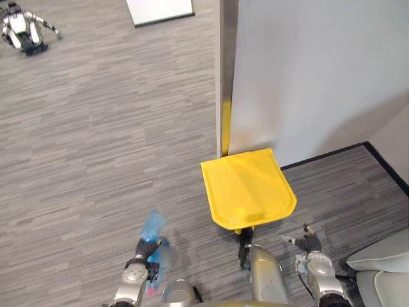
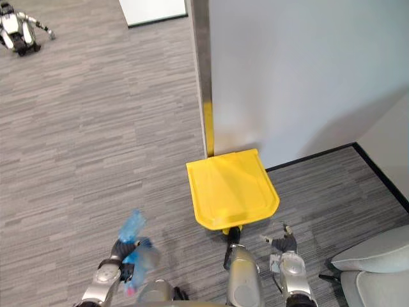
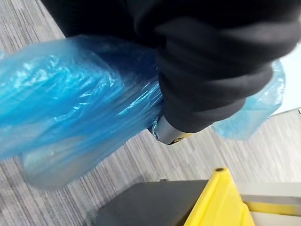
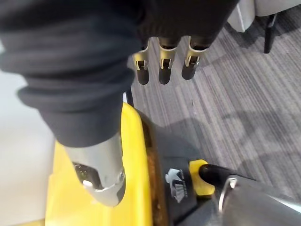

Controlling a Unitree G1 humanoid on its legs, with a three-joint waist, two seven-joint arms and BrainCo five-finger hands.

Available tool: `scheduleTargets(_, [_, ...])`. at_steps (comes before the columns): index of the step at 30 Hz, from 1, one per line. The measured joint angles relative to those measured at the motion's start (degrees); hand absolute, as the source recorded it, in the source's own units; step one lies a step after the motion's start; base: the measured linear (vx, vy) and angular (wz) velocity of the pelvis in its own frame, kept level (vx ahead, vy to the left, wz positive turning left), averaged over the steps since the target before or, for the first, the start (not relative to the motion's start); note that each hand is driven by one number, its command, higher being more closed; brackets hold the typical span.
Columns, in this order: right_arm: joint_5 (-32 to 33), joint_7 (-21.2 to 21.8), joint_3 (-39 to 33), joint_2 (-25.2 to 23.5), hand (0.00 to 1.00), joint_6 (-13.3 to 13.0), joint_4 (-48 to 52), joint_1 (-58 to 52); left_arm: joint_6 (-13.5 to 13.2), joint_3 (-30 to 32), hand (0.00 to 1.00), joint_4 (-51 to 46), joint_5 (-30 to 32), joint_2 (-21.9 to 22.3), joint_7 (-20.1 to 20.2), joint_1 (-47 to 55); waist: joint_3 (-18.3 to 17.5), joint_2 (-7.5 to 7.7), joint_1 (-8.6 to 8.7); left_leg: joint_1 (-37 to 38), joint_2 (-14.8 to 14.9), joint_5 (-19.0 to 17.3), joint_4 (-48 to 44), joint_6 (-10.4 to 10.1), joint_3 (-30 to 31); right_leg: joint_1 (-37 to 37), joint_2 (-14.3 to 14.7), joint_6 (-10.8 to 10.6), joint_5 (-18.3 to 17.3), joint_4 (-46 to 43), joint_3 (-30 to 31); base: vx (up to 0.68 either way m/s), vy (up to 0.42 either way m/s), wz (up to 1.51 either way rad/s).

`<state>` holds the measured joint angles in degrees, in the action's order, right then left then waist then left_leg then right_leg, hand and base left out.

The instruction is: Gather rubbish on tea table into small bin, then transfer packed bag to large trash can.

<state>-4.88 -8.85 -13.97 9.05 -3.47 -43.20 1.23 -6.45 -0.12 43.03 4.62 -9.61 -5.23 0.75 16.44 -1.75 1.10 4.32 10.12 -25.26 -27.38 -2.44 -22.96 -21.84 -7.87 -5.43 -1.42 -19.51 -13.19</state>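
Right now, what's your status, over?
Left hand shut on blue bag. Right hand open, empty, by the large trash can. Its yellow lid is down, blocking the drop.

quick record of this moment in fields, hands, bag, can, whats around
left hand: shut on the bag, over the carpet, left of the can
right hand: open, holds nothing, near the can's front right corner
bag: blue plastic, not yet in the can
can: grey, yellow lid shut, by the wall
around: another robot far off on the floor; grey seat at near right
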Motion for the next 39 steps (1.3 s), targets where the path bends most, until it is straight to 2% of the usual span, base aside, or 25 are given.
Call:
scheduleTargets(2, [0.05, 0.04, -1.14, -0.89, 0.00, 0.00, 2.05, -1.65, -0.12, -0.44, 1.00, -1.10, 0.00, 0.25, 0.08, -0.95, 0.31, 1.15, -0.39, 1.63, -0.25, -0.42, 0.50, -0.76, 1.41, -0.70, -0.51, 1.06, -1.40, -5.45, 1.11, 0.22, -0.127, 0.39])
scheduleTargets(4, [0.25, 0.15, -3.05, -2.15, 0.00, -0.01, 4.12, -3.60, -0.06, -0.45, 1.00, -1.43, 0.00, 0.51, 0.15, -0.69, -0.27, 2.30, -0.39, 3.57, -0.61, -1.52, 0.30, -2.39, 3.12, -2.69, -1.60, 1.84, -7.13, -14.84, 2.07, 0.19, -0.095, 0.34])
scheduleTargets(7, [0.37, 0.22, -4.92, -2.91, 0.00, 0.27, 4.13, -4.55, -0.12, -0.10, 1.00, -2.22, -0.01, 1.34, 0.23, -0.76, -0.70, 1.65, -0.38, 3.84, -0.51, -1.33, 1.78, -3.73, 5.86, -3.29, -2.43, 2.15, -11.18, -18.27, 0.15, 0.30, -0.100, 0.28])
scheduleTargets(8, [0.38, 0.25, -4.95, -3.08, 0.00, 0.29, 4.11, -4.55, -0.11, 0.08, 1.00, -2.25, 0.00, 1.49, 0.22, -0.87, -0.83, 1.55, -0.46, 3.79, -0.47, -1.00, 2.19, -4.29, 5.93, -3.55, -2.32, 2.37, -11.37, -18.47, 0.05, 0.23, -0.052, 0.00])
scheduleTargets(10, [0.39, 0.27, -4.95, -3.57, 0.00, 0.34, 4.11, -3.87, -0.06, 0.31, 1.00, -2.23, 0.01, 2.09, 0.24, -0.87, -1.20, 1.03, -0.27, 3.82, -0.36, 0.17, 3.49, -4.82, 6.37, -3.61, -2.22, 2.58, -11.47, -18.28, -0.56, 0.18, -0.040, -0.01])
scheduleTargets(13, [0.50, 0.31, -4.04, -4.25, 0.00, 0.23, 4.15, -2.53, -0.06, 0.32, 1.00, -2.24, 0.07, 2.52, 0.25, -2.13, -1.33, 1.11, -0.46, 3.75, -0.93, 2.05, 6.20, -5.22, 7.16, -3.61, -2.71, 2.77, -11.34, -17.07, -1.30, 0.09, -0.034, 0.17])
scheduleTargets(18, [0.80, 0.41, 2.04, -4.20, 0.00, 0.05, 4.66, -1.56, -0.05, 0.19, 1.00, -2.94, 0.03, 2.21, 0.23, -1.76, -2.88, 1.21, -0.45, -0.09, -0.93, 5.07, 7.23, -5.56, 9.64, -3.60, -3.86, 3.47, -10.11, -13.89, -4.48, -0.03, -0.050, 0.40])
scheduleTargets(23, [0.78, 0.65, 8.73, -3.17, 0.00, -0.64, 10.81, 1.81, -0.58, -0.65, 1.00, -9.38, -0.06, 1.30, 0.27, -0.20, -3.20, 0.59, -1.21, -4.61, -0.14, 5.45, 7.33, -5.35, 11.05, -5.14, -3.82, 2.11, -8.87, -11.18, -6.98, -0.09, -0.059, 0.28])
scheduleTargets(24, [0.77, 0.83, 10.17, -2.40, 0.00, -0.80, 11.45, 3.31, -0.82, -1.05, 1.00, -10.01, -0.11, 1.16, 0.25, -0.37, -3.23, 0.53, -1.86, -5.77, -0.30, 5.48, 7.28, -5.28, 11.26, -6.13, -3.67, 1.62, -8.58, -11.05, -6.39, -0.11, -0.042, 0.11])
scheduleTargets(26, [0.77, 1.33, 12.50, -1.07, 0.00, -0.96, 11.52, 5.89, -1.02, -2.09, 1.00, -10.73, -0.59, 0.67, 0.23, -0.21, -3.19, 0.47, -1.99, -6.83, -0.49, 5.96, 7.26, -4.97, 11.85, -6.84, -2.98, 1.31, -8.21, -10.60, -5.06, -0.09, -0.046, 0.15])
scheduleTargets(32, [0.56, 1.28, 17.08, 4.20, 0.00, -1.66, 11.13, 16.69, -1.53, -2.17, 1.00, -12.08, -3.03, 0.35, 0.14, 0.44, -2.19, -0.39, -2.34, -7.97, -1.08, 6.26, 6.98, -4.90, 12.16, -7.63, -3.03, 3.00, -6.53, -10.22, -4.47, -0.05, -0.001, 0.02])
scheduleTargets(39, [0.38, 0.30, 17.89, 14.71, 0.00, -1.16, 9.36, 25.81, -2.96, -4.18, 1.00, -17.04, -6.35, -1.00, 0.13, 0.35, 0.32, -1.06, -2.38, -12.06, -0.31, 6.44, 4.26, -5.24, 16.53, -7.63, -3.98, 3.27, -6.29, -10.46, -7.76, -0.03, -0.015, 0.26])
